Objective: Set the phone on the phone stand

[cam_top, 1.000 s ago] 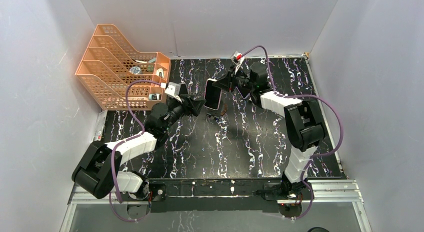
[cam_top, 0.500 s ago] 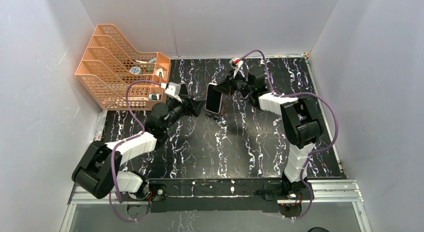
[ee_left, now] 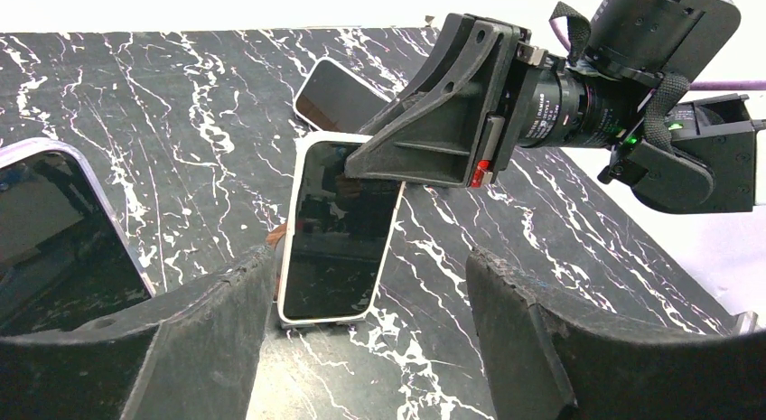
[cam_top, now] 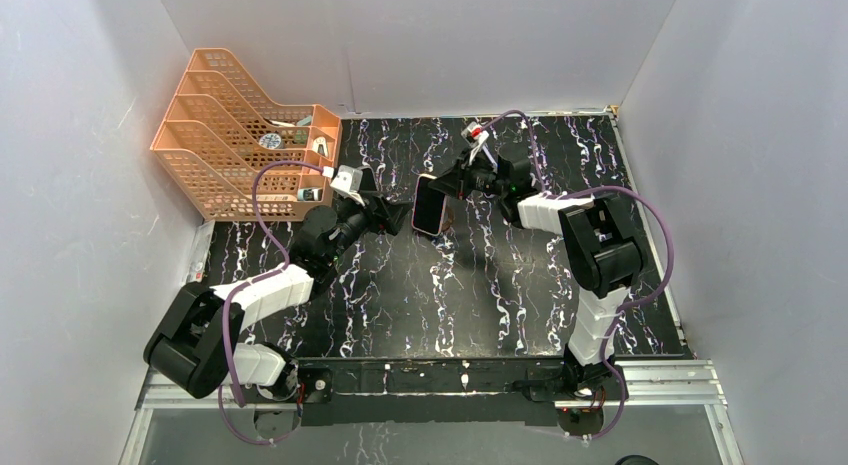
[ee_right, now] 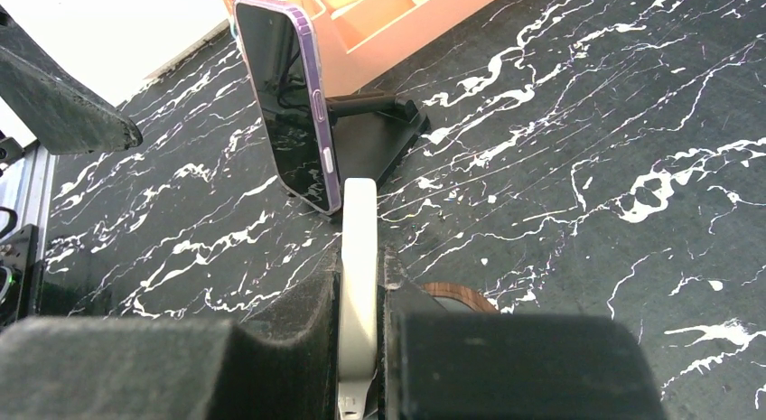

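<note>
Outward of the left gripper's point(cam_top: 392, 217) left finger point(ee_left: 208, 339) stands an orange file tray point(cam_top: 235, 135), and nearer that finger a purple-cased phone point(ee_right: 289, 104) leans upright on a black stand point(ee_right: 384, 131). The left gripper's jaws are spread wide with nothing between them, and they face the white-cased phone point(ee_left: 339, 226), which rests on a stand just ahead of their gap with its dark screen toward them. The right gripper point(cam_top: 452, 183) is clamped on that phone's upper end, edge-on between its jaws, so the phone tilts down toward the marbled table point(cam_top: 480, 285). Its lower edge rests on the stand. A brown wooden piece point(ee_right: 456, 298) lies just beside the right jaw, under the phone.
</note>
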